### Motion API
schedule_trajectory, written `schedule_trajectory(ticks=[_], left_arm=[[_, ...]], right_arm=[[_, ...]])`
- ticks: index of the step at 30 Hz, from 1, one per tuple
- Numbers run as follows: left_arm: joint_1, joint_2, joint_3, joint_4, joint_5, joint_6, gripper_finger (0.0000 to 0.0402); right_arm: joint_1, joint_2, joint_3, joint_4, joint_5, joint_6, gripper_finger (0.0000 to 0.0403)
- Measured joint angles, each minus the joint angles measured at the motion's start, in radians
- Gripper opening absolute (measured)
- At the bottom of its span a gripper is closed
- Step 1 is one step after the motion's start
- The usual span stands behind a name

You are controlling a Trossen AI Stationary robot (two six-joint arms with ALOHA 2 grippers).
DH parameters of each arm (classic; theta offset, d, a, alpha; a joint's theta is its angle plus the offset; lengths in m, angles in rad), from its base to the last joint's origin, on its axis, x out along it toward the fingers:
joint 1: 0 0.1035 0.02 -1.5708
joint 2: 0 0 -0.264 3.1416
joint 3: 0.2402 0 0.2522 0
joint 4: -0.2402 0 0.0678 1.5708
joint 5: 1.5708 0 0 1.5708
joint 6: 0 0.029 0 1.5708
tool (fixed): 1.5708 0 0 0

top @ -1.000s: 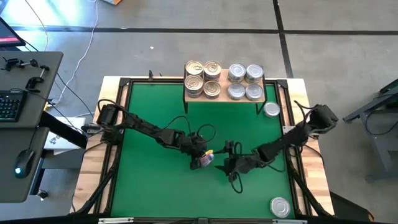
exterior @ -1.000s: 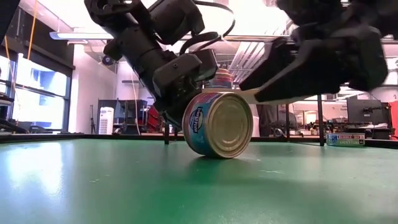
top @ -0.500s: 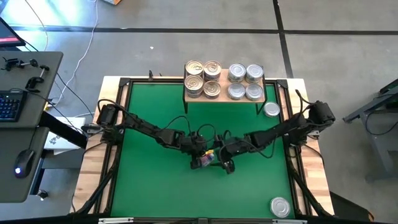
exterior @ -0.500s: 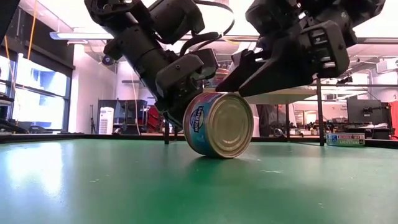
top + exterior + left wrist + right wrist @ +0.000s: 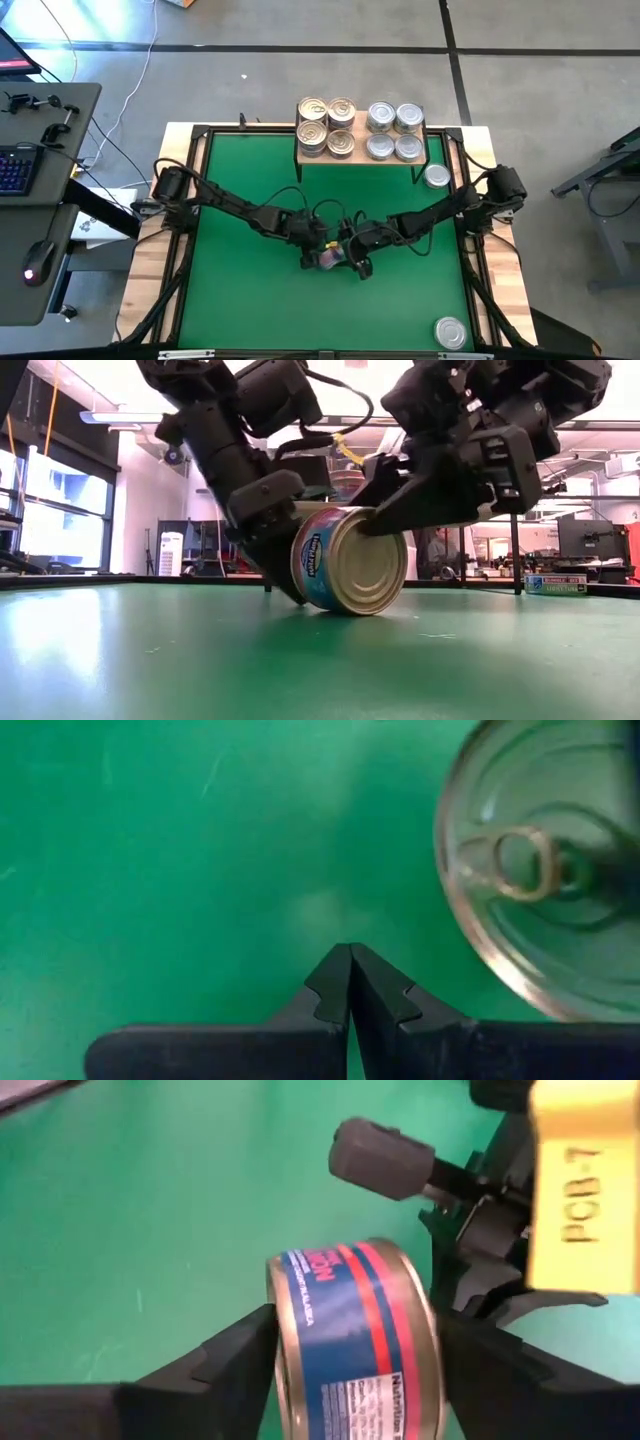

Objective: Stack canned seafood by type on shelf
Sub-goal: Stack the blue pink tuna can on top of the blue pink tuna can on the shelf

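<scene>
The right gripper [image 5: 350,1345] sat low over the green mat [image 5: 250,300], its two dark fingers [image 5: 215,1355] spread to either flat end of a blue-and-red labelled tin [image 5: 350,1335] standing on its edge, closing in on it but not visibly clamped. Just beyond that tin, on its far side, the left gripper [image 5: 350,985] pressed against it with its fingers pinched fully together, holding nothing. In the low view the tin [image 5: 345,560] rested on its rim between both grippers. Farther off, the wooden shelf [image 5: 360,158] carried golden-lidded tins [image 5: 326,126] beside silver-lidded tins [image 5: 393,131]. One loose tin [image 5: 436,177] lay beside the shelf and another loose tin [image 5: 450,332] near the mat's corner.
</scene>
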Motion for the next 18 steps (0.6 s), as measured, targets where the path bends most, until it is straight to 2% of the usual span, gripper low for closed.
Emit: schedule_trajectory(ticks=[5, 8, 13, 18], left_arm=[[-0.020, -0.034, 0.002, -0.166, -0.083, -0.055, 0.0000], [-0.046, -0.053, 0.002, -0.293, -0.141, -0.111, 0.0000], [-0.118, -0.061, -0.007, -0.407, -0.242, -0.187, 0.0000], [-0.175, -0.066, -0.076, -0.324, -0.328, -0.264, 0.0000]], right_arm=[[0.001, 0.000, 0.001, 0.008, 0.000, 0.010, 0.0186], [0.016, -0.001, 0.019, -0.023, 0.056, 0.043, 0.0186], [0.081, -0.052, 0.106, -0.217, 0.272, -0.019, 0.0186], [0.158, -0.130, 0.211, -0.453, 0.640, -0.168, 0.0186]])
